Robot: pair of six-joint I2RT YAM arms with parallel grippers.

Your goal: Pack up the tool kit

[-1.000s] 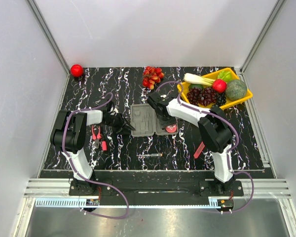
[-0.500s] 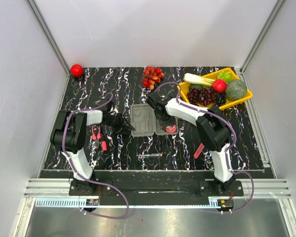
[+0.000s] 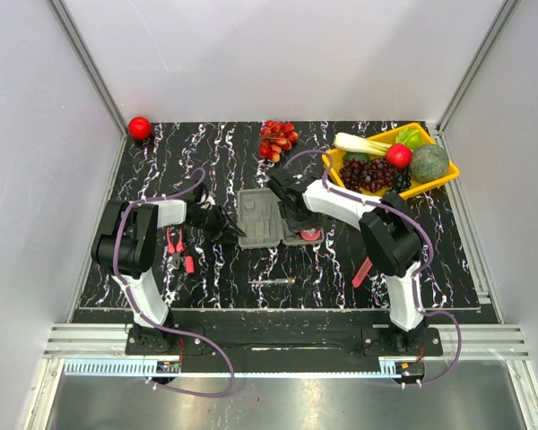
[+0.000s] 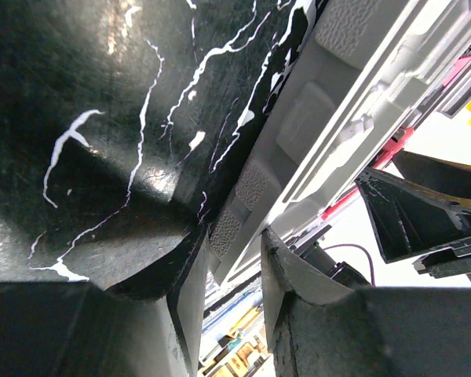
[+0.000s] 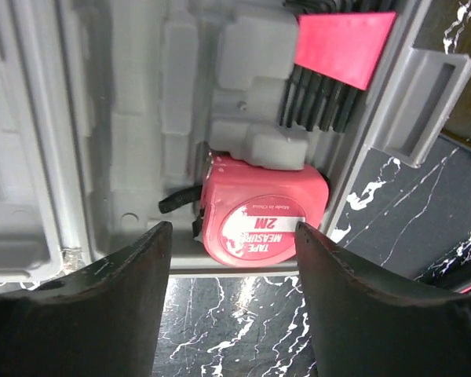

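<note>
1. The flat grey rectangular plastic hinged case (image 3: 262, 219) lies open in the middle of the black marbled tabletop (image 3: 215, 161). The red round plastic tape measure (image 5: 261, 222) sits in the moulded recess at the case's near right corner, below the black hex keys in a red holder (image 5: 341, 47).
2. Handling (judged): the tape measure is a stiff, compact, smooth shell, so it is best gripped across its flat sides. The case is light, rigid and likely to slide, so it is best steadied at a rim.
3. The left jaws are partly closed and pinch the case's left rim. The right jaws stand wide apart astride the tape measure and hold nothing.
4. The red-handled pliers (image 3: 175, 244), slim screwdriver (image 3: 273, 282) and red knife (image 3: 361, 271) lie loose on the tabletop, outside the case.
5. Compared with one second ago, the right jaws have spread and their wrist has drawn slightly away. The left jaws, the case and the loose tools are unchanged.
</note>
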